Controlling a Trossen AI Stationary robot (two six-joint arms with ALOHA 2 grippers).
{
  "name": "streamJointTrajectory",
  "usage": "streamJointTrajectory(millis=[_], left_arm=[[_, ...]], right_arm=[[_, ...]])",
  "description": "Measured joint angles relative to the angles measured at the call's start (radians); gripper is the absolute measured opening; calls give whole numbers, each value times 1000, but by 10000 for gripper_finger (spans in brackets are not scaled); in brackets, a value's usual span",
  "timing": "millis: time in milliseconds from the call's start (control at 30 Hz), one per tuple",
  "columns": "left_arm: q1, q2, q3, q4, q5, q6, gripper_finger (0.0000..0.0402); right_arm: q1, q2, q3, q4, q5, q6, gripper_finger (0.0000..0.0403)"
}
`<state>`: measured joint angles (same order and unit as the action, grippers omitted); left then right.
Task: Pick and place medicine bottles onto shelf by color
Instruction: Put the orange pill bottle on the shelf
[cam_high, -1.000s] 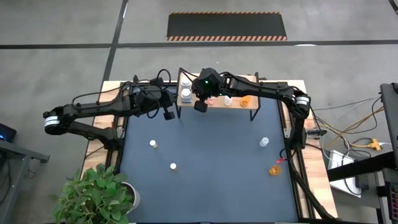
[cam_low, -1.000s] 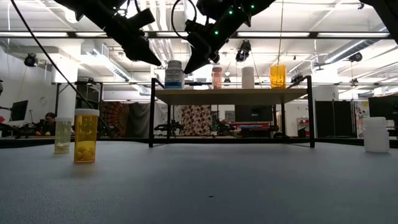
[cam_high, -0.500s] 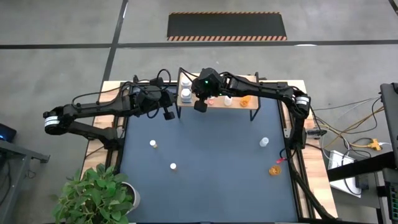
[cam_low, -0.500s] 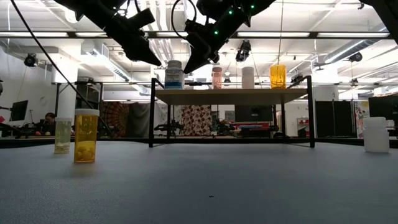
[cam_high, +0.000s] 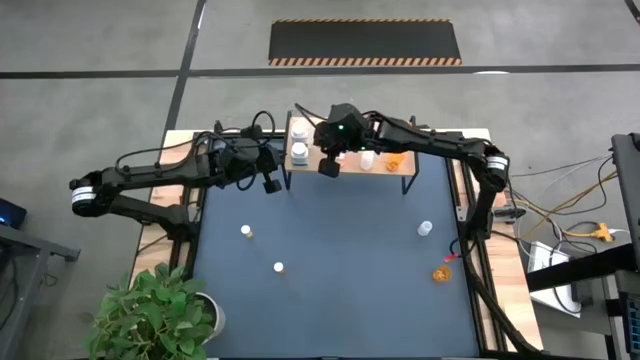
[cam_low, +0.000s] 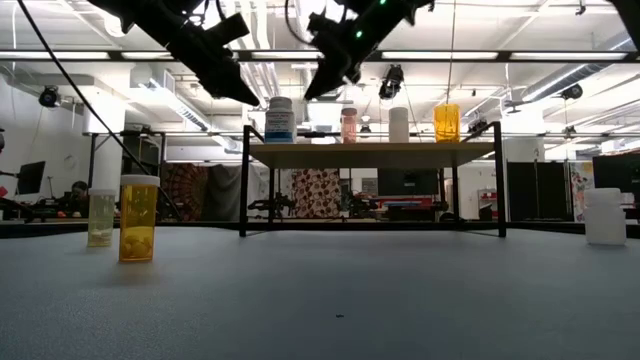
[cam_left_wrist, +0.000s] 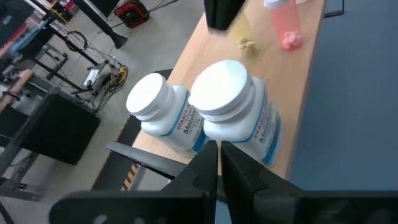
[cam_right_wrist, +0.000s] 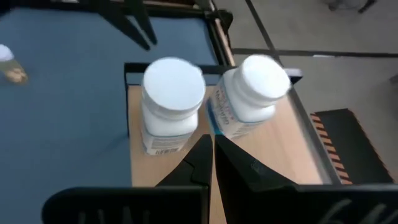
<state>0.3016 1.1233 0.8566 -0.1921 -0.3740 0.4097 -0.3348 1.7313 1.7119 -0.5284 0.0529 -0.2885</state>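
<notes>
The light-wood shelf (cam_high: 350, 163) on black legs stands at the mat's far edge. Standing on it are two white bottles (cam_left_wrist: 227, 112) (cam_right_wrist: 174, 102) at its left end, a pink bottle (cam_low: 348, 124), a white one (cam_low: 399, 123) and an orange one (cam_low: 446, 121). My right gripper (cam_high: 328, 167) (cam_right_wrist: 211, 152) hovers shut and empty above the shelf, just right of the white pair. My left gripper (cam_high: 270, 184) (cam_left_wrist: 217, 158) hangs shut and empty off the shelf's left end, pointing at the same pair.
More bottles stand on the blue mat (cam_high: 330, 260): an amber one (cam_low: 138, 218) and a clear one (cam_low: 100, 217) on the left, a white one (cam_low: 604, 216) on the right. An orange bottle (cam_high: 441, 272) lies near the mat's right edge. A potted plant (cam_high: 155, 315) sits at the near left corner.
My right gripper has risen and shifted a little toward the table's right, staying shut above the shelf. The bottles have not moved.
</notes>
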Motion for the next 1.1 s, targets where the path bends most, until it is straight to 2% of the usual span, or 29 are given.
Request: streamJointTrajectory(millis=[133, 333, 533, 800, 1100], left_arm=[[-17, -4, 0, -10, 0, -11, 2], [-70, -29, 0, -7, 0, -50, 2], [-134, -57, 0, -11, 1, -116, 2], [-237, -66, 0, -6, 3, -123, 2], [-318, -65, 0, -1, 3, -169, 2]], right_arm=[[25, -46, -2, -62, -18, 1, 9], [87, -120, -63, -102, -136, 13, 9], [183, -162, -157, -78, -141, 30, 9], [303, -143, -281, 75, -141, 50, 9], [402, -133, -438, 387, -140, 91, 9]])
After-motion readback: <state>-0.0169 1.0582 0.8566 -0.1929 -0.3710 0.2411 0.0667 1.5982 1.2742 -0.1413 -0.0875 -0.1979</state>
